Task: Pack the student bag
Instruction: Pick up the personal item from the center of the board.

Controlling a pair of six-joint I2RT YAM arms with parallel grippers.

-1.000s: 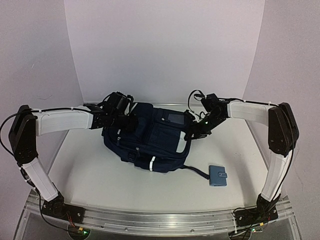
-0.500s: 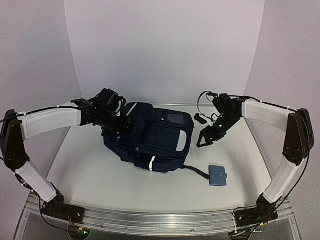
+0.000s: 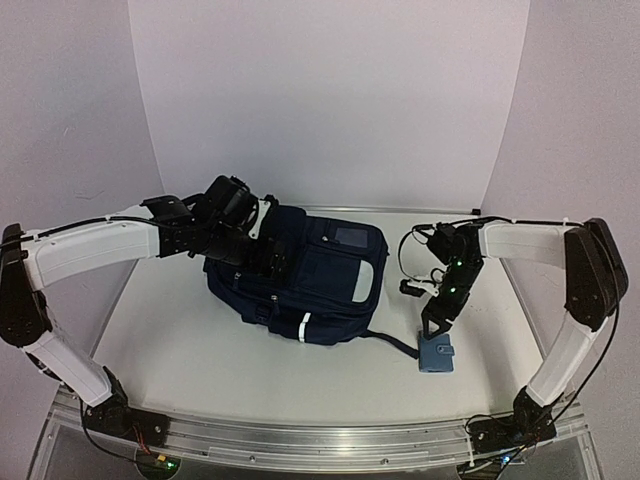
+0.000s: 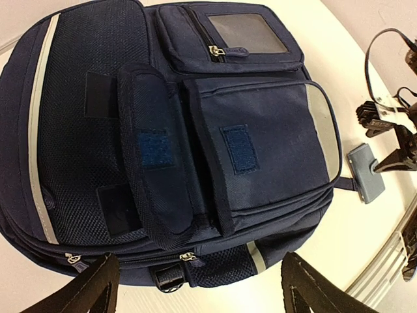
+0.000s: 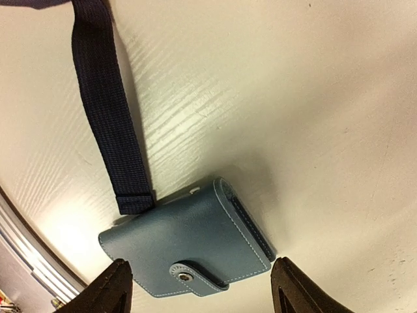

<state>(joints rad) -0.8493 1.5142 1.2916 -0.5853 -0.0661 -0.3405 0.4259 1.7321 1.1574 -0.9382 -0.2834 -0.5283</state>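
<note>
The student bag (image 3: 318, 283), navy with white stripes, lies flat mid-table and fills the left wrist view (image 4: 182, 143). My left gripper (image 3: 265, 255) hovers open and empty over the bag's left part, with its fingertips (image 4: 98, 287) spread wide. A small blue snap wallet (image 3: 436, 352) lies on the table to the right of the bag. It also shows in the right wrist view (image 5: 189, 251) and the left wrist view (image 4: 366, 181). My right gripper (image 3: 432, 322) is open just above the wallet, with one finger on each side of it (image 5: 202, 287), not gripping.
A navy strap (image 5: 107, 111) runs from the bag and ends against the wallet's left edge (image 3: 390, 345). The table's front metal rail (image 3: 320, 435) is near the wallet. Purple walls enclose the back and sides.
</note>
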